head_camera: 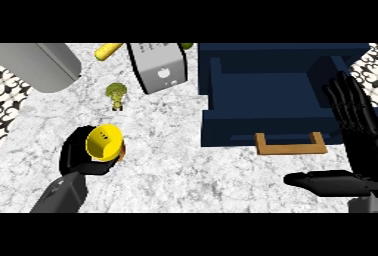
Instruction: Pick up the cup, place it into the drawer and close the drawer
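Left hand (80, 152) curled round yellow cup (103, 141), mouth facing up; open drawer (258, 127) lies to its right, nearer the open, resting right hand (353, 145).

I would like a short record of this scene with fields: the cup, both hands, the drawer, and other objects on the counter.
cup: yellow cup, tilted, its opening facing the view, at the left of the counter
left hand: left hand curled round the cup
right hand: right hand open, fingers straight, at the right edge, holding nothing
drawer: dark blue drawer open, wooden handle toward the robot; nothing visible inside
other objects: broccoli, grey appliance, yellow item at the back, grey container at the left
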{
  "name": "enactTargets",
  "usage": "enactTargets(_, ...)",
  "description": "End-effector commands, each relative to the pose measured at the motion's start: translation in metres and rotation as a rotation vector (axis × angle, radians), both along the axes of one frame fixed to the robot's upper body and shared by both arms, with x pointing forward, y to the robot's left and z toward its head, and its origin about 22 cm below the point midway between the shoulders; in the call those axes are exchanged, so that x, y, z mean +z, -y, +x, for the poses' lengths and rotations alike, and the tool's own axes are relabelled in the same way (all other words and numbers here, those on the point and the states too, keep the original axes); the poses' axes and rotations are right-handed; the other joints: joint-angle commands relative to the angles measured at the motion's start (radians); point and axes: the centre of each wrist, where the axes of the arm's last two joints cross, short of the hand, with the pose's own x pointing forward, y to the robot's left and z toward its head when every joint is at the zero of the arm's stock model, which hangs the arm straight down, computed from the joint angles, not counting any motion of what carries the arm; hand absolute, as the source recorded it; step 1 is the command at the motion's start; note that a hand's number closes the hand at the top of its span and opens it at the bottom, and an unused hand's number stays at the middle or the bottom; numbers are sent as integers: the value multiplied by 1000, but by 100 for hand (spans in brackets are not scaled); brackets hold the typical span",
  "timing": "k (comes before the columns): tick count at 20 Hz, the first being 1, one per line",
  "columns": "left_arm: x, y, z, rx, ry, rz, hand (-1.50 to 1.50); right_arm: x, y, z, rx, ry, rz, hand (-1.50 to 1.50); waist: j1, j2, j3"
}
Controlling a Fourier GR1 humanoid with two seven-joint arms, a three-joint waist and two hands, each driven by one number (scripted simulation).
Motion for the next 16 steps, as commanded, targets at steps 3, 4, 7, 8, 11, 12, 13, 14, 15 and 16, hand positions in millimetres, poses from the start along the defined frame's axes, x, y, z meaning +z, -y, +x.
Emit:
enactTargets(3, 12, 27, 24, -4, 207, -83, 150, -1, 5, 8, -13, -11, 10, -150, 7, -2, 1)
enactTargets(4, 19, 9, 23, -2, 253, -57, 150, -7, 9, 1, -2, -3, 11, -150, 10, -4, 2)
enactTargets(7, 40, 28, 48, -45, 286, -47, 150, 1, 22, 1, -30, -13, 0, -150, 11, -7, 3)
enactTargets(8, 33, 32, 42, -69, 275, -21, 150, 2, 7, -7, -24, -9, -2, -150, 9, -7, 2)
enactTargets(11, 66, 38, 67, -145, 304, 0, 150, -10, 12, -10, -32, -1, 8, -150, 18, -11, 4)
enactTargets(12, 69, 41, 61, -180, 303, 4, 150, -5, 7, -12, -59, -12, 7, -150, 31, -17, 5)
enactTargets(13, 101, 66, 91, -154, 359, 61, 150, -5, 11, -4, -26, -14, 15, -150, 28, -16, 5)
enactTargets(14, 100, 77, 89, -162, 344, 53, 150, 4, 14, -5, -40, -11, 16, -150, 23, -13, 4)
enactTargets(15, 122, 84, 100, -171, 353, 72, 150, -4, 5, 3, -34, -12, 9, -150, 33, -15, 5)
enactTargets(16, 128, 86, 103, -180, 352, 101, 150, 0, 19, -4, -16, -29, -8, -150, 22, -13, 4)
